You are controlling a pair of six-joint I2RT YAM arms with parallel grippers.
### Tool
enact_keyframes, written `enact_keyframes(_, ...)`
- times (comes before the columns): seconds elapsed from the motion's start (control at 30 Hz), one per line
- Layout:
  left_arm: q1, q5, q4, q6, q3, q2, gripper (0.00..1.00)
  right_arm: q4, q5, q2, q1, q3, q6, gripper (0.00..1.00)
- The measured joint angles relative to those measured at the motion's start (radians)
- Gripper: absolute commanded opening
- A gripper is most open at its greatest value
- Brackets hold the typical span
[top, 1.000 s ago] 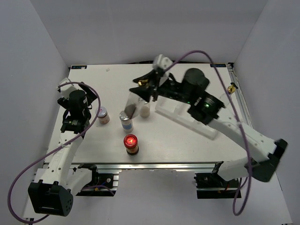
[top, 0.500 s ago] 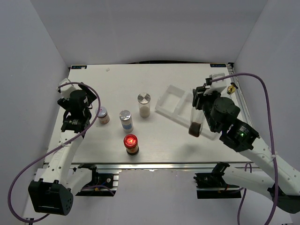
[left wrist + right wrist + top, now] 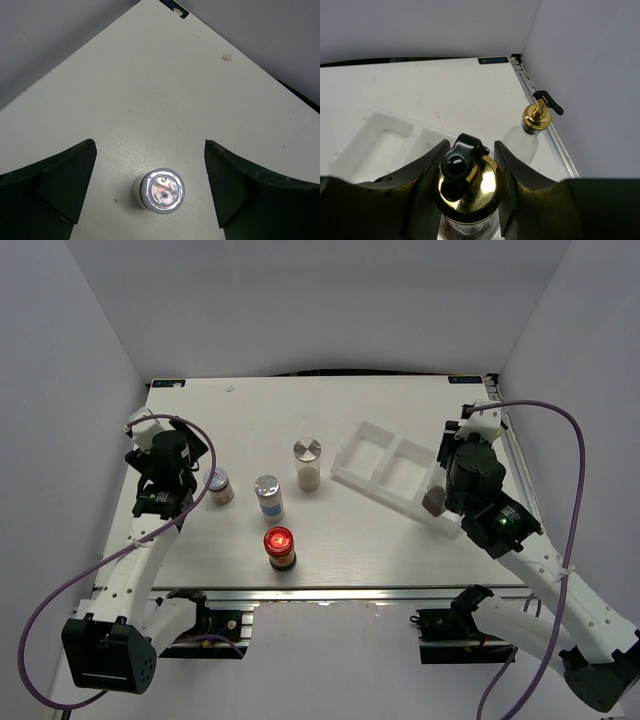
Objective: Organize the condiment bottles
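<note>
This is a robotics lab test cell, not a kitchen. Plain white panels [image 3: 300,300] box in a white table [image 3: 380,550] on three sides. Beyond the left gripper [image 3: 149,150] the tabletop ends at a bare grey wall [image 3: 50,40]. Right of the right gripper [image 3: 467,175] another panel rises straight from a metal rail [image 3: 557,142] along the table's edge. From above, the table sits on an aluminium-profile frame [image 3: 330,591], and two white-and-black arms [image 3: 140,550] at its near edge trail purple cables [image 3: 581,475]. A small dark label [image 3: 493,60] lies at the far edge ahead of the right gripper, its lettering too small to read. The condiment bottles [image 3: 268,498], one gold-topped bottle [image 3: 470,197] gripped by the right gripper, and a white tray [image 3: 385,470] are household goods set on bare board.
</note>
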Motion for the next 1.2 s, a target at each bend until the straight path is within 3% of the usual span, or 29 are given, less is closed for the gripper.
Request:
enact_keyframes(0.43,0.000,-0.006,0.000,0.000,-0.004,0.000,0.98,0.082,-0.326,0.052,-0.339,-0.107,-0.017,0.00)
enact_keyframes(0.87,0.000,-0.016,0.000,0.000,-0.004,0.000,0.98,0.185,-0.450,0.058,-0.399,-0.243,-0.015,0.01)
enact_keyframes(0.9,0.000,-0.017,0.000,0.000,-0.004,0.000,0.98,0.195,-0.450,0.056,-0.402,-0.247,-0.013,0.12)
enact_keyframes(0.93,0.000,-0.018,0.000,0.000,-0.004,0.000,0.98,0.201,-0.450,0.056,-0.403,-0.250,-0.011,0.41)
enact_keyframes(1.0,0.000,-0.018,0.000,0.000,-0.004,0.000,0.98,0.206,-0.449,0.053,-0.404,-0.252,0.000,0.60)
enact_keyframes(1.03,0.000,-0.018,0.000,0.000,-0.004,0.000,0.98,0.209,-0.446,0.050,-0.405,-0.253,0.011,0.78)
enact_keyframes(1.07,0.000,-0.018,0.000,0.000,-0.004,0.000,0.98,0.210,-0.443,0.042,-0.405,-0.253,0.023,0.89)
enact_keyframes(1.2,0.000,-0.017,0.000,0.000,-0.004,0.000,0.98,0.196,-0.429,-0.002,-0.407,-0.250,0.055,0.89)
